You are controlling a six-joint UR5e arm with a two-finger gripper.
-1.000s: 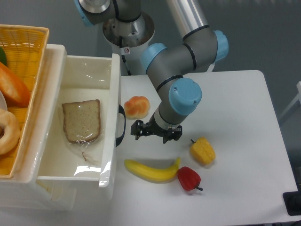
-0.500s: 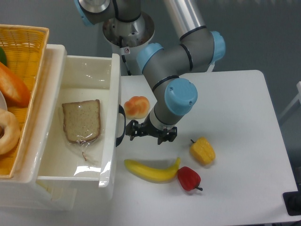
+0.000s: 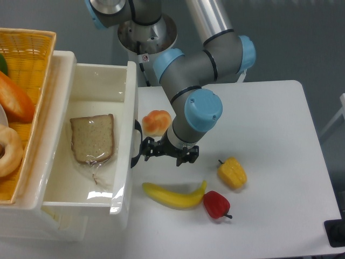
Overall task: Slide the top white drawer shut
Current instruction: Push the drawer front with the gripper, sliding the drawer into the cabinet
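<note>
Pushing stage: we are reading the gripper (image 3: 152,150) as sitting right at the handle (image 3: 136,143) on the drawer (image 3: 129,97) front, at the table's (image 3: 269,135) left side. Jaw gap is visible below the wrist from this angle, so we can tell it is wide, and nothing shows between the fingers.

The drawer is standing pulled far out of the white cabinet (image 3: 56,86), interior fully exposed, with one bagged bread slice (image 3: 92,138) lying flat inside.

Handling, as we are judging it: rigid glossy plastic, light, near-empty, so it should be sliding easily. The slick face is inviting slip, and an off-centre push is risking racking. We are favouring contact on the front panel at or just beside the handle, mid-height, pushing straight left.

Counts: one drawer out, one handle in view, one bread slice, one bun (image 3: 156,122), one banana (image 3: 173,195), two peppers, yellow (image 3: 232,172) and red (image 3: 216,204), one basket (image 3: 32,48) on top.
</note>
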